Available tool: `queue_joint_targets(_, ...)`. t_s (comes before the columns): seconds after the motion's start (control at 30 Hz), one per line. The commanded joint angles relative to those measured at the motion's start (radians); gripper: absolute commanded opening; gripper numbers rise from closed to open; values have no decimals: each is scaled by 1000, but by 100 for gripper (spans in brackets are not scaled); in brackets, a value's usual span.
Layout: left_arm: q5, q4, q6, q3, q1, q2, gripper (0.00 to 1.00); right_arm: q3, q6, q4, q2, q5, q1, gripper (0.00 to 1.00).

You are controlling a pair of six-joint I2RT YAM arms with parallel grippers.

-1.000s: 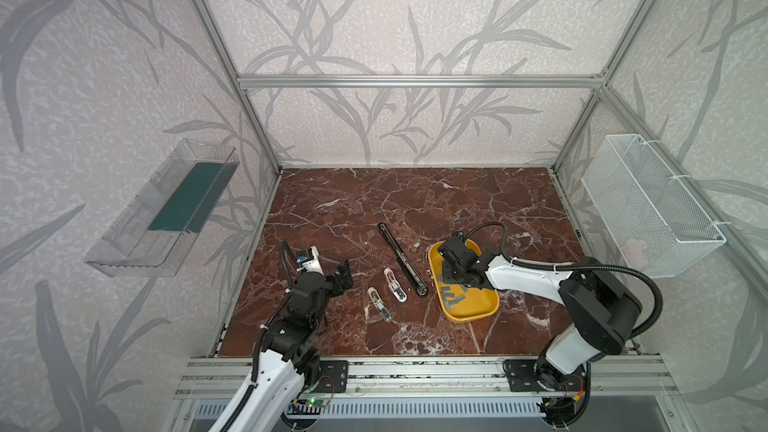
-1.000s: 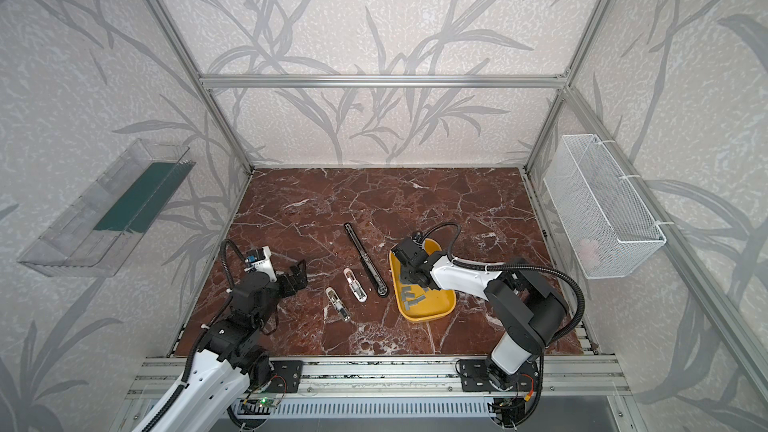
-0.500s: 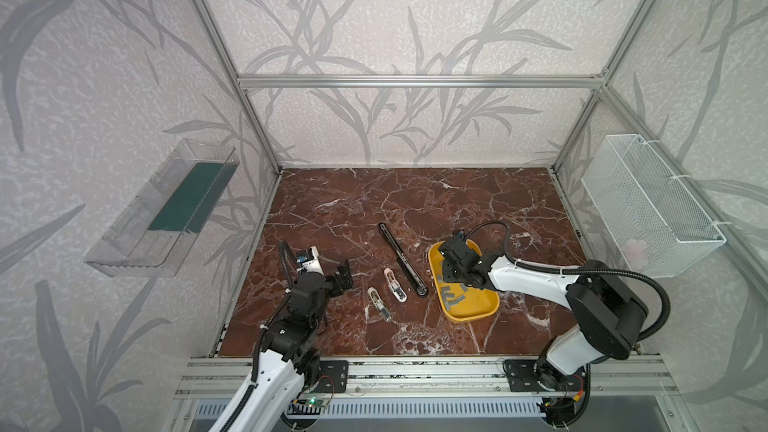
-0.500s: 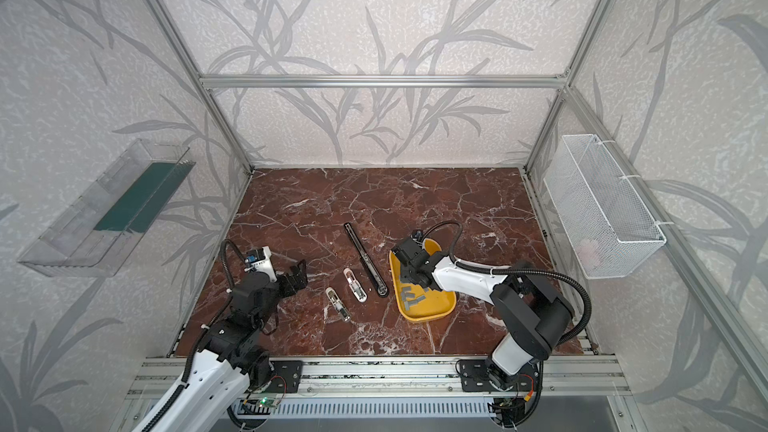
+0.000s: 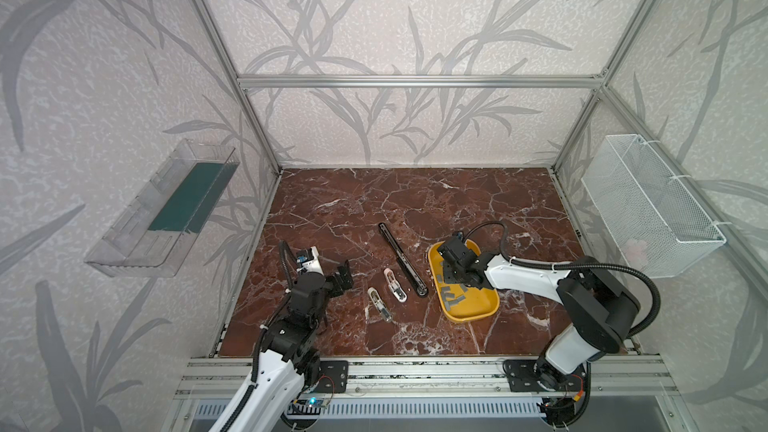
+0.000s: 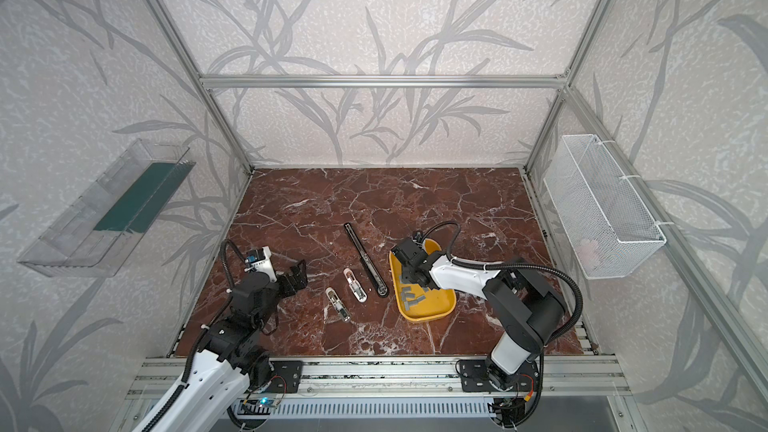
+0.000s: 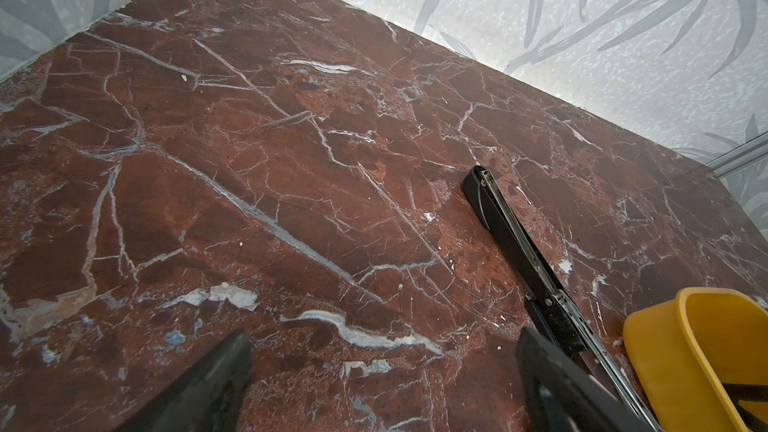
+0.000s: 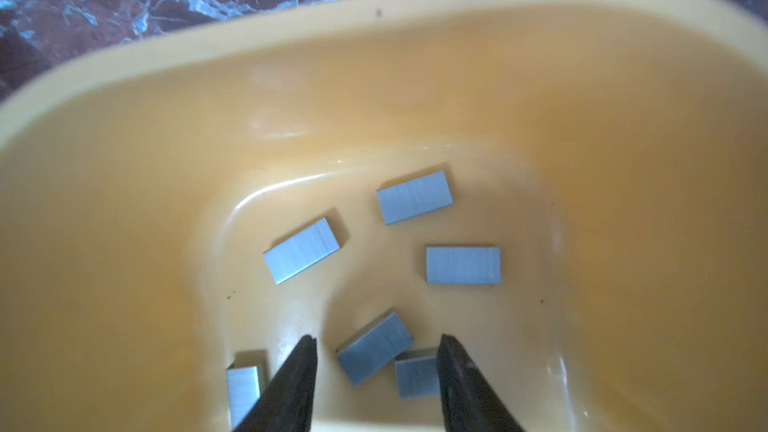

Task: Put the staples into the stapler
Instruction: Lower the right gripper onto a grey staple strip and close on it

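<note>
Several grey staples (image 8: 301, 250) lie loose in the yellow tray (image 8: 374, 76); in both top views the staples (image 5: 455, 301) (image 6: 411, 299) show near its left side. My right gripper (image 8: 378, 340) (image 5: 451, 274) (image 6: 409, 274) reaches down into the tray, open. One strip (image 8: 374, 349) lies between its fingers, untouched, and another is partly behind one finger. A long black stapler (image 5: 401, 259) (image 6: 365, 259) (image 7: 511, 238) lies opened flat, left of the tray. My left gripper (image 7: 384, 338) (image 5: 345, 278) (image 6: 298, 278) hovers wide open and empty at the table's left.
Two small white staplers (image 5: 395, 284) (image 5: 380, 304) lie open between the black stapler and my left gripper. The yellow tray (image 5: 469, 317) (image 6: 424, 317) (image 7: 665, 347) sits right of centre. A clear shelf (image 5: 162, 214) hangs on the left wall, a white mesh basket (image 5: 648, 209) on the right wall.
My right gripper's jaws have spread wider apart inside the tray, and its arm has shifted slightly. The left arm has not moved.
</note>
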Motion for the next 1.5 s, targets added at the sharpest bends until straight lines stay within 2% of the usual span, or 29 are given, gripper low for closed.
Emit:
queue_joint_targets(0.0, -18, 13, -9, -10, 3, -7, 99, 41, -11, -12, 27, -22, -3, 49)
queue_joint_targets(0.43, -19, 14, -10, -12, 3, -7, 99, 76, -43, 3, 50, -80, -2, 49)
queue_joint_targets(0.83, -19, 15, -9, -12, 4, -7, 99, 118, -31, -134, 107, 63, 35, 43)
queue_joint_targets(0.97, -19, 14, -8, -12, 3, -7, 99, 108, -20, -138, 107, 76, 42, 42)
queue_joint_targets(1.2, -20, 16, -10, -12, 4, -7, 99, 99, -19, -99, 126, 36, 50, 21)
queue_joint_targets(1.37, -20, 14, -11, -12, 4, -7, 99, 106, -16, -97, 144, 34, 55, 14)
queue_joint_targets(1.47, -22, 14, -10, -12, 3, -7, 99, 106, -13, -98, 149, 36, 55, 15)
